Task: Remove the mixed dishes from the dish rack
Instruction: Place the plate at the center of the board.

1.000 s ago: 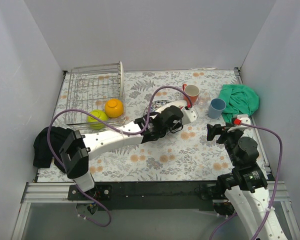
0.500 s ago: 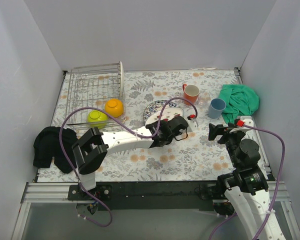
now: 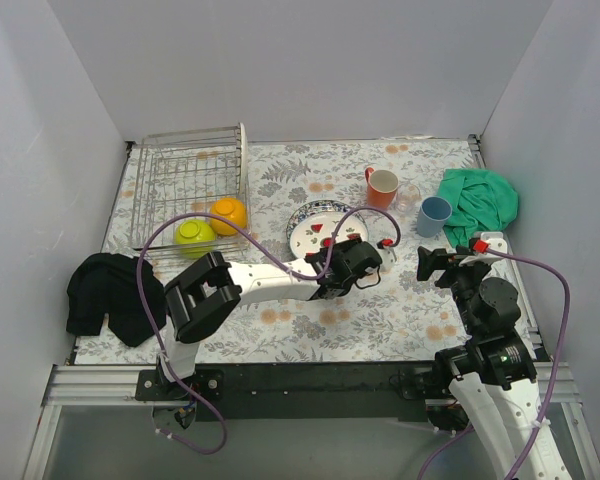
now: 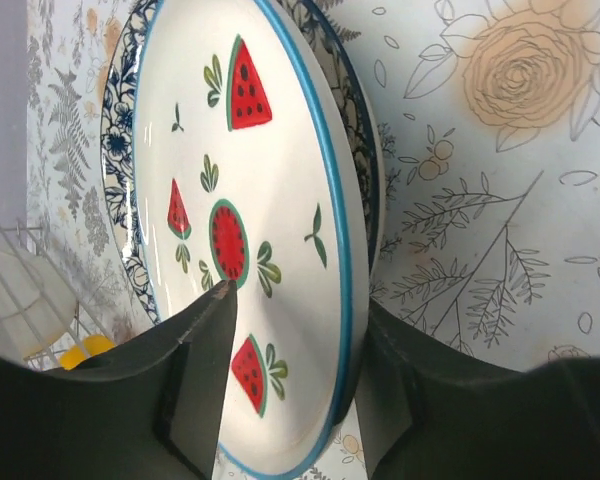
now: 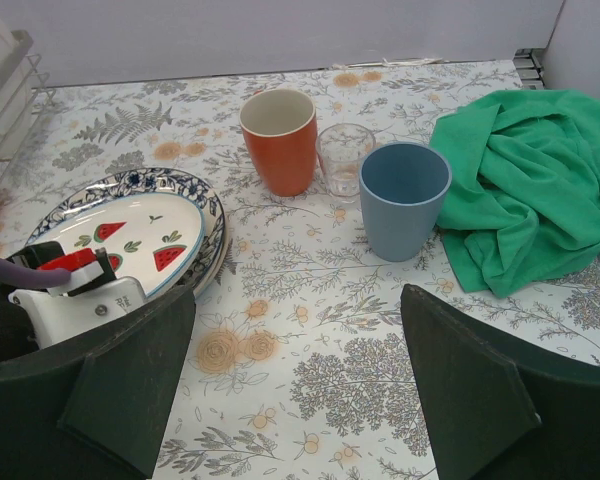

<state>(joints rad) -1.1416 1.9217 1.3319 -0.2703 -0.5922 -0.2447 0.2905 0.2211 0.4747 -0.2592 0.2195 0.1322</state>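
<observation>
The dish rack sits in the upper left of the overhead view, and I see a white dish standing upright at its right side and two bowls at its lower end: an orange-yellow bowl and a lime-green bowl just beside it. The other dishes are out on the floral table cover. In the middle of the frame a white watermelon plate lies on a blue-patterned plate. My left gripper is at the lower right edge of that stack. In its wrist view the jaws stand partly apart astride the watermelon plate's rim, one finger over the plate's face and the other outside the rim. I cannot tell whether the pads press on it. Up and to the right of the plates stand the orange mug, the small clear glass and the light-blue cup, close together and upright. A green cloth is bunched at the right edge. My right gripper hovers below the cup with its jaws spread wide and nothing between them. A black cloth lies at the left, below the rack.
</observation>
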